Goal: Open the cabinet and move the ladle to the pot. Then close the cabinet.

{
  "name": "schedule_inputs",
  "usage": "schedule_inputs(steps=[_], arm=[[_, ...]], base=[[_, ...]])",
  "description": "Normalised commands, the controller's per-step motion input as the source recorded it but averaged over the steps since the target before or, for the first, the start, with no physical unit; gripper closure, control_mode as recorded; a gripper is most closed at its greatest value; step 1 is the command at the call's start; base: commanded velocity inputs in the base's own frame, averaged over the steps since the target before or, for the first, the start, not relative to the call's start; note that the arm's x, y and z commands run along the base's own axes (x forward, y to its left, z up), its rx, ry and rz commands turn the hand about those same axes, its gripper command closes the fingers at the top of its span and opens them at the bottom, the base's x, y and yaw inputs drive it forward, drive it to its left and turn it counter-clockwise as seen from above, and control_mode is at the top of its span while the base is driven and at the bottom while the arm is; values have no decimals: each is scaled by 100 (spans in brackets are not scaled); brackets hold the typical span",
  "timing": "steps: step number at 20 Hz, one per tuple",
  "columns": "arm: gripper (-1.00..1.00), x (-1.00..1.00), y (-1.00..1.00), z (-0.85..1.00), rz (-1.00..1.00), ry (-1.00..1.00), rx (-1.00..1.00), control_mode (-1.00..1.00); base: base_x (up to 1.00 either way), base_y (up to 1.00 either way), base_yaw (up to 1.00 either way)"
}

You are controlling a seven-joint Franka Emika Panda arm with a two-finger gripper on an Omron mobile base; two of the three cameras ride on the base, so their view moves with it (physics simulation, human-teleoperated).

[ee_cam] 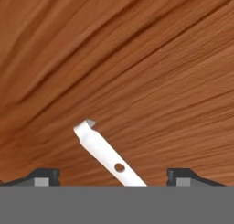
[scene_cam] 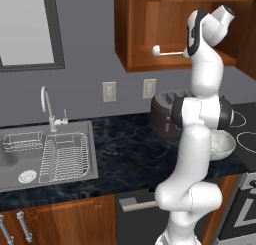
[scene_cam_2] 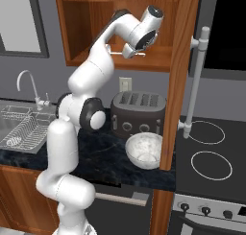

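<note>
The reddish-brown wall cabinet stands open, its door swung out to the right with the long silver bar handle on it. The ladle lies on the lower shelf, whitish round end to the left and thin rod handle running right. My gripper is inside the cabinet over the handle's end. The pale handle runs between the two dark fingertips, which stand wide apart and clear of it, so the gripper is open. In the right base view the hand sits just above the shelf. The pot is out of view.
A dark toaster stands on the black counter under the cabinet, with a white speckled bowl in front of it. The sink with its dish rack and tap is at the left, the stove top at the right.
</note>
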Motion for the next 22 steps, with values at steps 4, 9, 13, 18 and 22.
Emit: schedule_inputs(steps=[4, 9, 13, 18, 22], arm=[[-100, 24, 0, -34, 8, 3, 12, -100], [-100, 25, 0, -24, 6, 12, 3, -100], [-100, 26, 0, -30, 6, 18, 0, -100], [-100, 23, 0, -41, 9, 17, 0, -100], [-100, 2, 0, -51, 14, 4, 0, -100]], base=[[0, 0, 0], [0, 0, 0], [0, 0, 0], [0, 0, 0], [0, 0, 0]])
